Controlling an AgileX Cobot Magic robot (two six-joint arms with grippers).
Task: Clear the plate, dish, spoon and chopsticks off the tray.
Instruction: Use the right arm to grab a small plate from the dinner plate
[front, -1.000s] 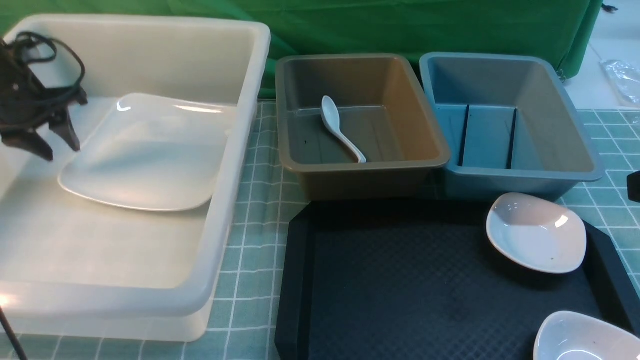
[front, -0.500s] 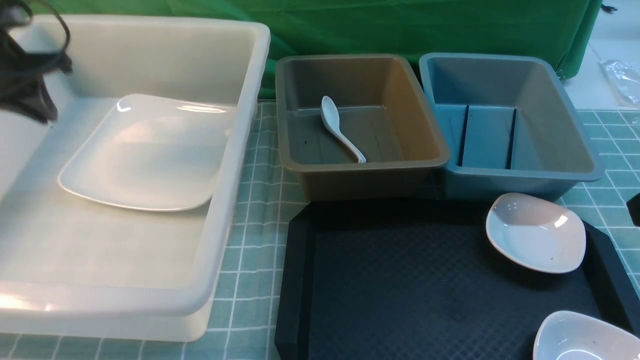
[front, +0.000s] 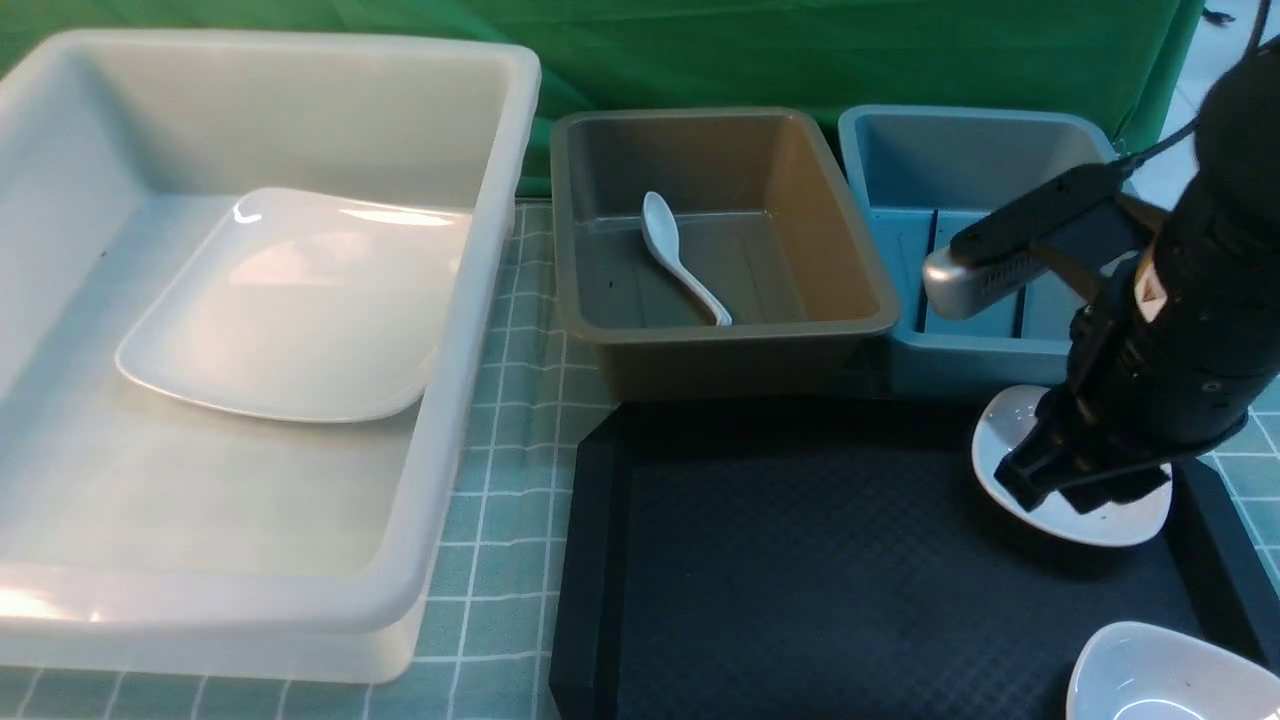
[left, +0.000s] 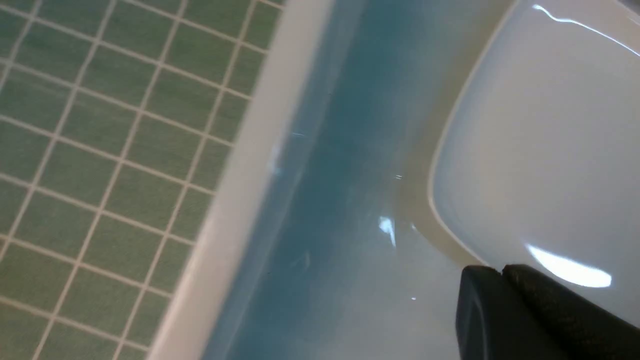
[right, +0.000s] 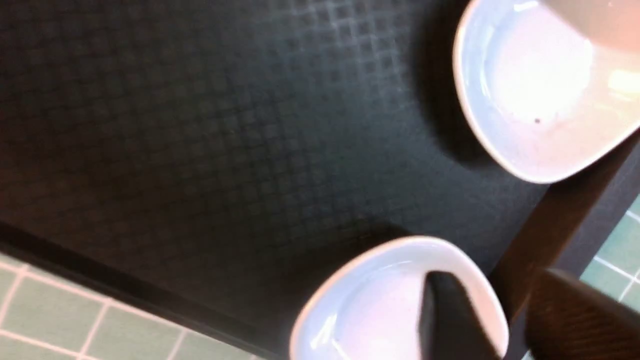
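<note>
Right gripper (front: 1072, 485) over near dish, right near corner of tray (front: 800, 560). Jaws apart; contact unclear in blur. Dish long axis side to side. Nearer arm: right. Left gripper (left: 502, 272) pinched together, empty, raised well above white bin (front: 300, 90).

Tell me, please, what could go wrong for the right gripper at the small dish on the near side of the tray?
The right gripper is open over the dish, and contact is unclear in the blur. The dish is glossy and its edge slopes, so the pinch may slip. The outer finger might catch on the raised rim of the tray.
</note>
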